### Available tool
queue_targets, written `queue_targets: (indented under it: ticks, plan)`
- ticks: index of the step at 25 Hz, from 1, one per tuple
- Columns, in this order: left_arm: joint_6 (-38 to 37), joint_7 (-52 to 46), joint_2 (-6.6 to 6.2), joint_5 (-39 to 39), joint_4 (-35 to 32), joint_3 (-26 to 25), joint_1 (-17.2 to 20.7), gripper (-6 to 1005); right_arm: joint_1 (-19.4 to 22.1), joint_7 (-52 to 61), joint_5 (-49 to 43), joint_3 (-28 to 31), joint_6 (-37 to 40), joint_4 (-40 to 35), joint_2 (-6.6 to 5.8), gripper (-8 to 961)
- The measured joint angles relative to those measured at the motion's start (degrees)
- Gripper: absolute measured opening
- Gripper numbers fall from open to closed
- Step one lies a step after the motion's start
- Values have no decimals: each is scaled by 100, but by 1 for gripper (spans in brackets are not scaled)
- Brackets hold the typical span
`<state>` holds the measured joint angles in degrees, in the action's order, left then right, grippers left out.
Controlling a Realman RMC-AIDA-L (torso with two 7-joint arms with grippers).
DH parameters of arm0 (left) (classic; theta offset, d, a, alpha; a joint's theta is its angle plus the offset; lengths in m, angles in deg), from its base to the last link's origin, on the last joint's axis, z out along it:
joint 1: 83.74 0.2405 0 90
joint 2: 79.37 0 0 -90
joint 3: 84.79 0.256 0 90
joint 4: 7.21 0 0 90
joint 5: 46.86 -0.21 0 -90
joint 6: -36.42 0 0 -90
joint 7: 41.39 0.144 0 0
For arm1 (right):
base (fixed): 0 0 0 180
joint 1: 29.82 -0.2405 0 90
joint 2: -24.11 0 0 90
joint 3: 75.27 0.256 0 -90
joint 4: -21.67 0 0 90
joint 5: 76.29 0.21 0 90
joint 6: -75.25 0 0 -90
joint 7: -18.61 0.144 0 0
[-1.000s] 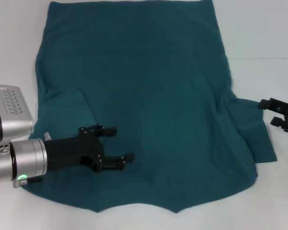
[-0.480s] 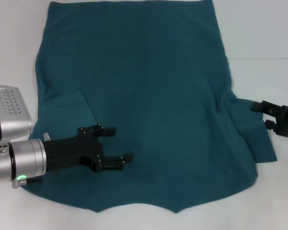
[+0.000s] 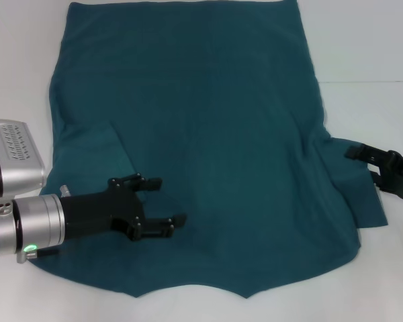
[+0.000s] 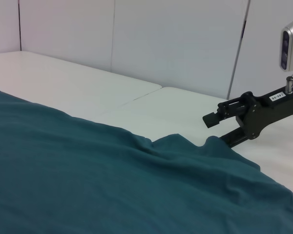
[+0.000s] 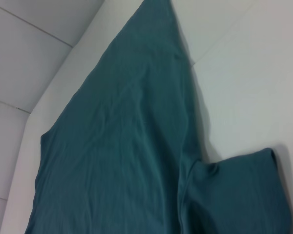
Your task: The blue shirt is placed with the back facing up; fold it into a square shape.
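Observation:
The blue shirt [image 3: 208,134] lies flat on the white table, plain side up, its neckline at the near edge. Its left sleeve is folded in over the body; its right sleeve [image 3: 359,194] sticks out to the right. My left gripper [image 3: 166,200] hovers open, low over the shirt's near left part, with nothing between its fingers. My right gripper [image 3: 363,164] is open at the far edge of the right sleeve, one finger above the cloth; the left wrist view also shows this right gripper [image 4: 216,130]. The right wrist view looks down on the shirt [image 5: 127,146] and sleeve [image 5: 244,190].
The white table [image 3: 369,47] surrounds the shirt, with a seam line running across on the right. White wall panels [image 4: 176,44] stand behind the table.
My right gripper has moved left, from beside the sleeve to over its edge. The left gripper and the shirt have stayed nearly still.

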<state>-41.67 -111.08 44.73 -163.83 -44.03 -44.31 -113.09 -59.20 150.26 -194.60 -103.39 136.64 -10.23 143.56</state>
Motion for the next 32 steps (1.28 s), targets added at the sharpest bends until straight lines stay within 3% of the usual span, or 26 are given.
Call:
queue_targets:
  ticks: [7,10,20,32]
  plan:
    - [5,-18,-8,0,0,-12,-17,889,-24,-264,322,-40,-10,176,9,869]
    - [5,-18,-8,0,0,-18,-18,887,-24,-296,353,-42,-54,217,3,655]
    - [14,-17,-9,0,0,-21,-18,884,-21,-305,355,-9,-90,244,8,168]
    - [-1,-38,0,0,0,4,-3,879,67,-528,582,0,-136,332,6,4]
